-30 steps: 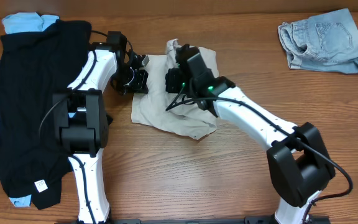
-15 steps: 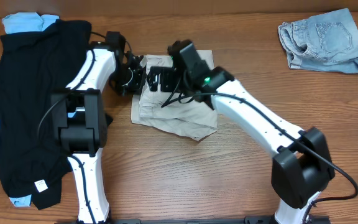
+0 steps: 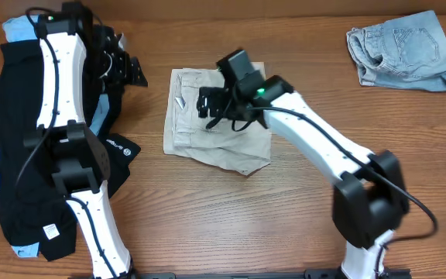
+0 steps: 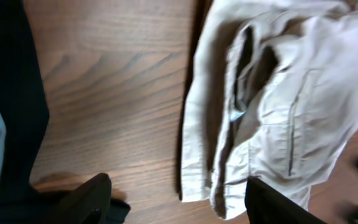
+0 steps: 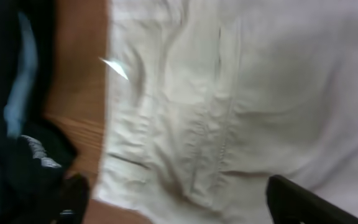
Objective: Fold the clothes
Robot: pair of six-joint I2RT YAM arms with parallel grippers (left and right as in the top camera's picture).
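At table [image 3: 300,232] centre, beige shorts [image 3: 207,136], left claw [image 4: 182,190] and right claw [image 5: 182,196] spread, black garment [image 3: 18,116], logo [image 3: 126,149] unreadable

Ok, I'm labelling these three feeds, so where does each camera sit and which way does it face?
Overhead: fixed above the table, looking straight down on beige shorts, a black garment and denim; left arm and right arm show.
Left wrist: on the left arm, facing down at wood and the shorts' edge; its fingertips show at the bottom.
Right wrist: close over the shorts, blurred; fingertips in the bottom corners.
Shared: all three show the shorts.
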